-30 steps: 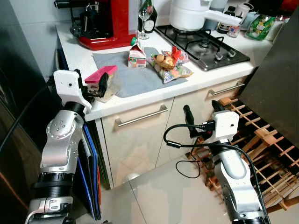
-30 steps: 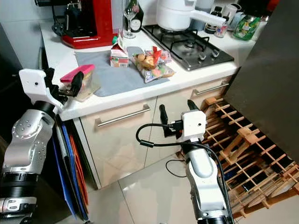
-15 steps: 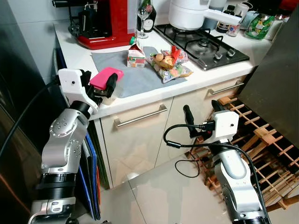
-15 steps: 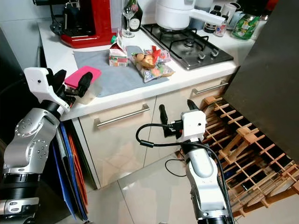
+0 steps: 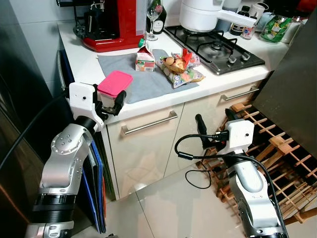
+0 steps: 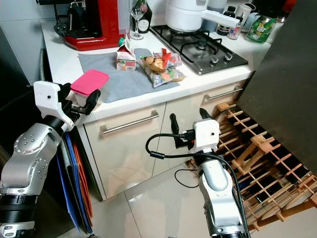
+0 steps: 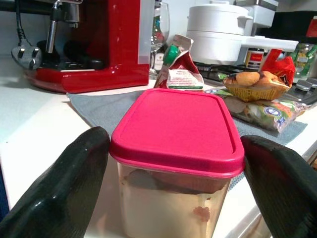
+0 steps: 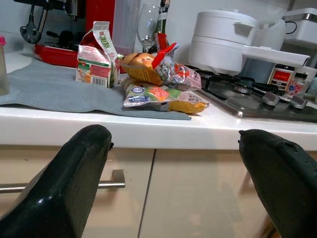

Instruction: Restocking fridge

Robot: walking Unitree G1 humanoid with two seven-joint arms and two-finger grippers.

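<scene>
A clear food container with a pink lid (image 5: 114, 83) stands upright at the front left edge of the white counter (image 5: 84, 62). My left gripper (image 5: 110, 99) has let go of it at the counter's edge, one black finger open on each side just under the lid (image 7: 176, 124). Pale food shows inside the container. My right gripper (image 5: 214, 119) hangs lower, in front of the cream cabinet doors, fingers (image 8: 74, 168) spread wide and open with nothing between them.
On the grey mat (image 5: 143, 82) lie a small milk carton (image 5: 144, 58) and bags of snacks (image 5: 181, 69). Behind stand a red coffee machine (image 5: 114, 25), a wine glass (image 5: 153, 15) and a white pot (image 5: 203, 15) on the hob. A wooden rack (image 5: 277, 148) lies on the floor at right.
The pink-lidded container was tilted in my left gripper and now stands upright. The left wrist has shifted a little right and down. The right arm has barely moved.
</scene>
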